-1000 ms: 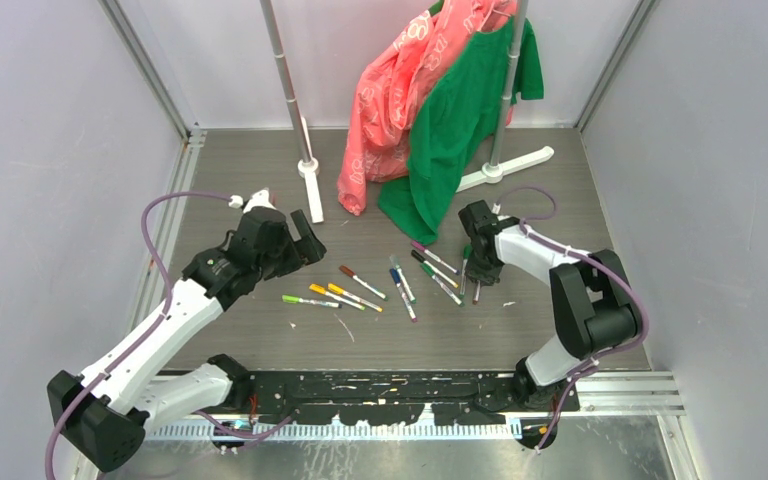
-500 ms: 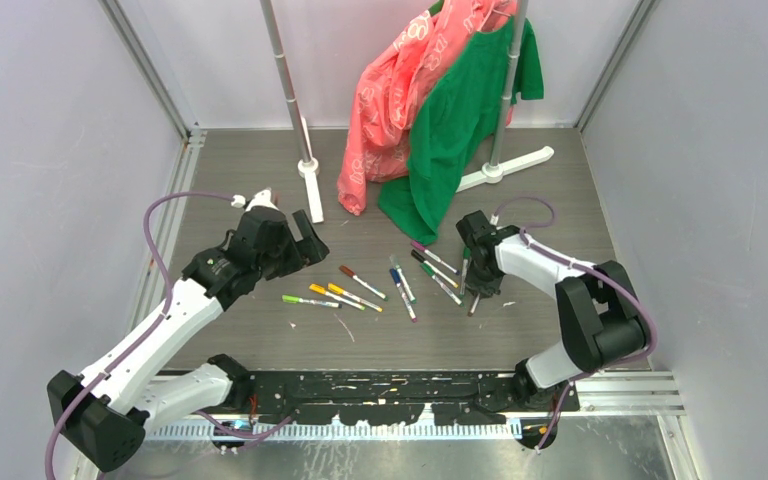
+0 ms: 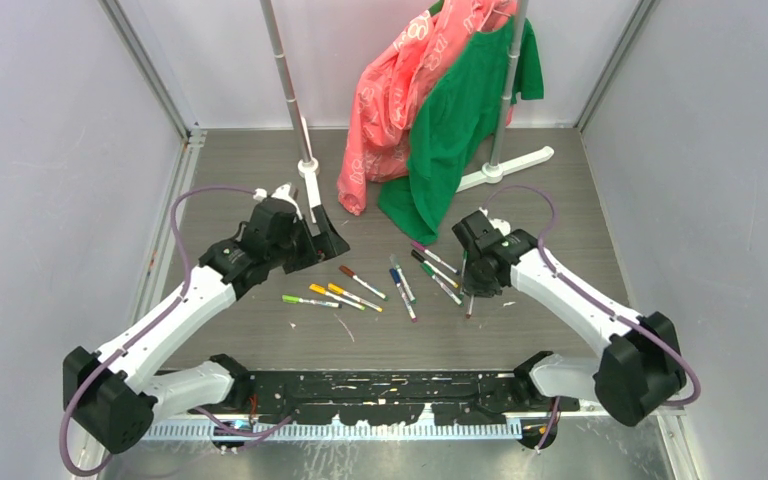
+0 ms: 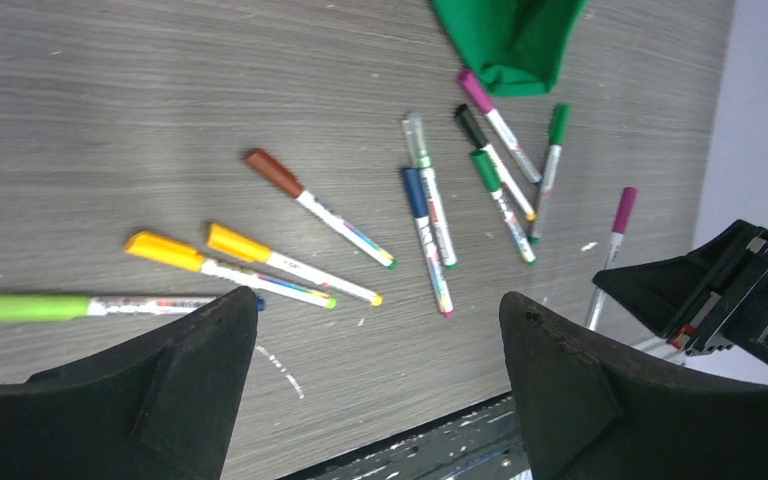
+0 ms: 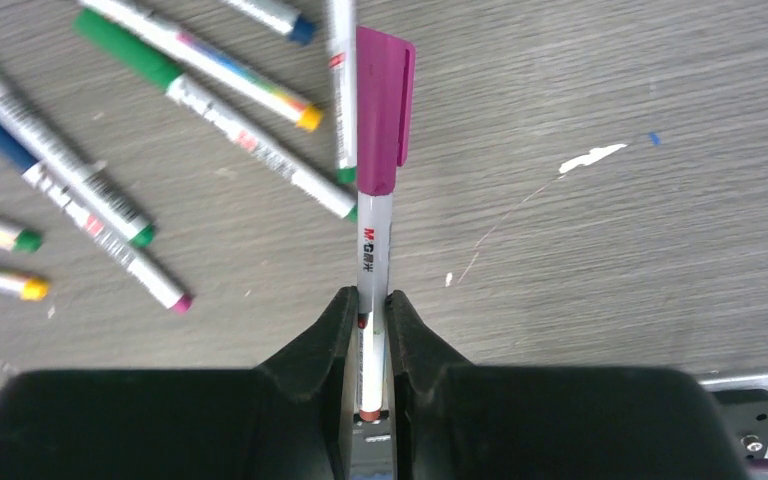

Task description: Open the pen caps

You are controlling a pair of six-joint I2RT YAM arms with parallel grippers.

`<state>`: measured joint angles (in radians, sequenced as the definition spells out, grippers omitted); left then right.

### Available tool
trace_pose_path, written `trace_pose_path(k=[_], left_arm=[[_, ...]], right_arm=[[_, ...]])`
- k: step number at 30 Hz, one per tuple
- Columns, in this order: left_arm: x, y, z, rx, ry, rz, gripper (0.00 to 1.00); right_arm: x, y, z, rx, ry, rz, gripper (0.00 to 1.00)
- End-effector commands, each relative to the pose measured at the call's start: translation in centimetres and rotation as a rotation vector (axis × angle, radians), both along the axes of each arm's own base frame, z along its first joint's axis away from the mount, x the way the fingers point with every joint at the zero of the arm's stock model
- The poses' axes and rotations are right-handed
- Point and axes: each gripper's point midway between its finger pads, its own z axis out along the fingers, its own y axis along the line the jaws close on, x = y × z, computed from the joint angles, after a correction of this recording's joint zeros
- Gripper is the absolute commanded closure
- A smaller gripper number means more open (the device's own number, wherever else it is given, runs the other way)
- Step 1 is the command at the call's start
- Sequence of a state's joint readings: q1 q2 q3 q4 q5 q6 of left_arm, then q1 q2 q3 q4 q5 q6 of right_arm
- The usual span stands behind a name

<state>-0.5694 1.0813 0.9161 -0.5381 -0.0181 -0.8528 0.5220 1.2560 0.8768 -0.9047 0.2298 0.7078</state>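
My right gripper (image 5: 370,300) is shut on the white barrel of a pen (image 5: 372,250) with a magenta cap (image 5: 383,110) still on. In the top view this gripper (image 3: 480,278) holds the pen (image 3: 469,303) low over the table, cap end away from the near edge. Several capped pens lie on the table to its left: green (image 3: 310,300), yellow (image 3: 335,296), orange (image 3: 353,297), brown (image 3: 361,282), blue (image 3: 403,293) and others (image 3: 435,272). My left gripper (image 3: 322,240) is open and empty above the table, left of the pens; its wrist view (image 4: 375,310) looks down on them.
A clothes rack stands at the back with two grey poles (image 3: 285,80) on white feet (image 3: 311,190). A pink garment (image 3: 390,100) and a green garment (image 3: 450,130) hang from it, their hems reaching the table near the pens. Grey walls close in both sides.
My left gripper has moved right and slightly back, toward the rack foot. My right arm's elbow has swung out and down and its gripper has closed on the magenta-capped pen.
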Motion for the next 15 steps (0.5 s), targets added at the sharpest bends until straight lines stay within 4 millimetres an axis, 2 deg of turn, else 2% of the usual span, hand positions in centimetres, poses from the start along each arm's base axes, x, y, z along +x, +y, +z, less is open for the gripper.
trace_pose_path(k=[1, 8, 10, 15], left_arm=[[1.4, -3.6, 4.1, -0.166, -0.104, -0.105, 0.09], [2.6, -7.5, 5.3, -0.325, -0.110, -0.207, 0.09], [2.8, -8.6, 5.5, -0.365, -0.099, -0.240, 0.09], [3.1, -10.7, 5.3, -0.441, -0.056, -0.304, 0.09]], right_arm=[[-0.7, 2.8, 3.2, 0.105, -0.044, 0.126, 0.99], [-2.1, 6.6, 5.6, 0.253, -0.075, 0.282, 0.99], [-2.8, 8.2, 6.3, 0.323, -0.070, 0.341, 0.99], [-3.4, 11.1, 8.1, 0.404, -0.084, 0.444, 0.99]])
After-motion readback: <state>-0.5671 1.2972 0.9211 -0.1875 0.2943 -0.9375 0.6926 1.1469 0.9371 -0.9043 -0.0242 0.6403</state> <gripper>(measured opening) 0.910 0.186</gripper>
